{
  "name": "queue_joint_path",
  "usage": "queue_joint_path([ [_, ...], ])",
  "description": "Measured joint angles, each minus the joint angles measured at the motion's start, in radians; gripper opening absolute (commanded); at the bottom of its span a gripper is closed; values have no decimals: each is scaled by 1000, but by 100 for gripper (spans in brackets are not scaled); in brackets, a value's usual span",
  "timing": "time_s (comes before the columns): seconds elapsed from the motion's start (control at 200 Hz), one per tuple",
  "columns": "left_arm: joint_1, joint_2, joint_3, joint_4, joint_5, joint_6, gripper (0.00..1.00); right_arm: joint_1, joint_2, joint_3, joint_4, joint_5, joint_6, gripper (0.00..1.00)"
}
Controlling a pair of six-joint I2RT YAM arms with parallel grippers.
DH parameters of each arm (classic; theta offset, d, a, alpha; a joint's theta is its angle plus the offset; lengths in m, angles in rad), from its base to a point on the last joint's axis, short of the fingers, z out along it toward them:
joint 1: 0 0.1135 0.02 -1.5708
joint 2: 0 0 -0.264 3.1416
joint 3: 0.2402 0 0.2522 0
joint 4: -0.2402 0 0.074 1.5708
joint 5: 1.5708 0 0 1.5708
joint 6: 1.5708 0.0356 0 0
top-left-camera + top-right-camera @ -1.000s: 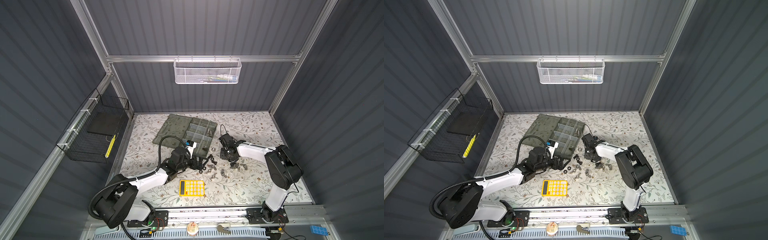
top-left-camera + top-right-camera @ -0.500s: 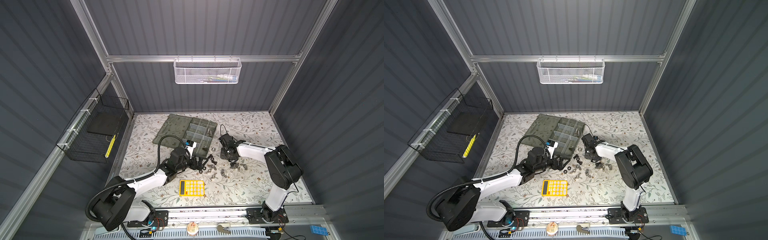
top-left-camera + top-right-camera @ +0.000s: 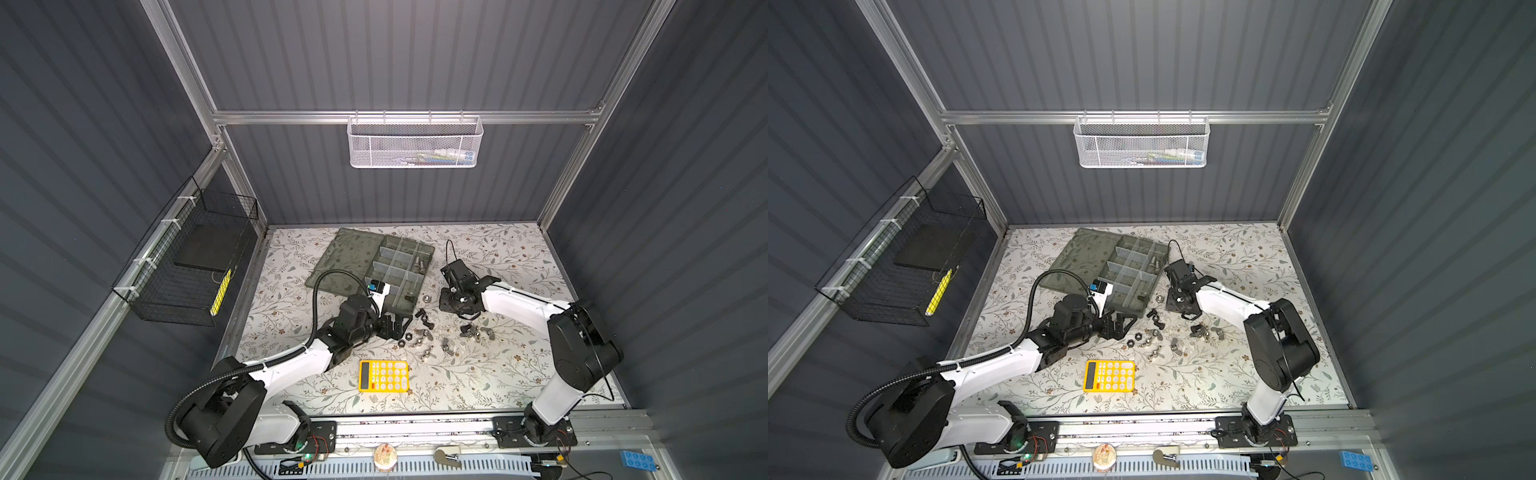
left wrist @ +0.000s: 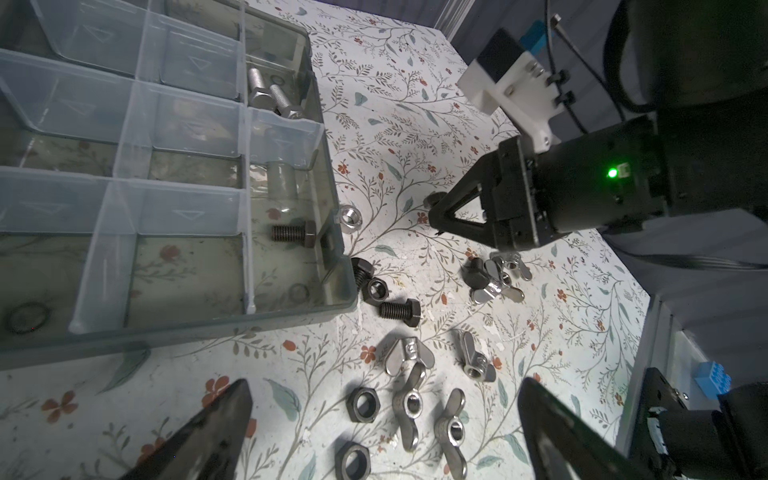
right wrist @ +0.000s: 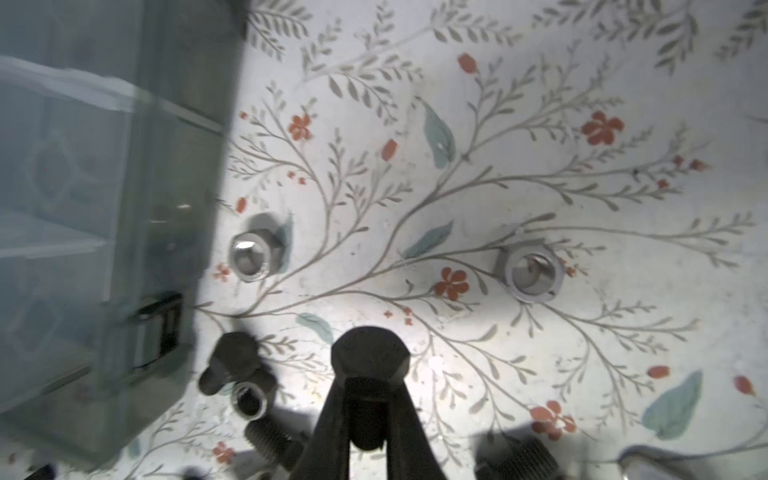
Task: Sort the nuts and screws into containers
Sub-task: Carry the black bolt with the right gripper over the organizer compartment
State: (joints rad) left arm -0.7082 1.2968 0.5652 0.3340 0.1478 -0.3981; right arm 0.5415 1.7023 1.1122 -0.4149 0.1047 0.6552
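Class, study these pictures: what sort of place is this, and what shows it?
Probably a robot test cell, not a home: grey panel walls on an aluminium frame, a left arm and right arm mounted along one table, loose screws and nuts beside an organiser box.

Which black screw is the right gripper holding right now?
The black screw pinched head-outward in the right gripper; one other black screw lies in the organiser box, the rest loose on the mat.

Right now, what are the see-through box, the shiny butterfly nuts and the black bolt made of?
The organiser box looks like translucent grey-green plastic; the floral mat shows through its floor. The wing nuts are probably bare steel, bright and mirror-like with glints. The black bolt, pinched in the right pincer, is likely steel with a dull black coating; its hex head hardly shines.
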Motion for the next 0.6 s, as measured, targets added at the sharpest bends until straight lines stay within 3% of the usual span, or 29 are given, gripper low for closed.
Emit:
queue_joint_path([
  [0.325, 0, -22, 2, -77, -146, 14, 100, 35, 26, 151, 61, -107, 13, 8],
  [0.6, 0, -22, 6, -112, -208, 19, 100, 53, 170, 295, 120, -169, 44, 8],
])
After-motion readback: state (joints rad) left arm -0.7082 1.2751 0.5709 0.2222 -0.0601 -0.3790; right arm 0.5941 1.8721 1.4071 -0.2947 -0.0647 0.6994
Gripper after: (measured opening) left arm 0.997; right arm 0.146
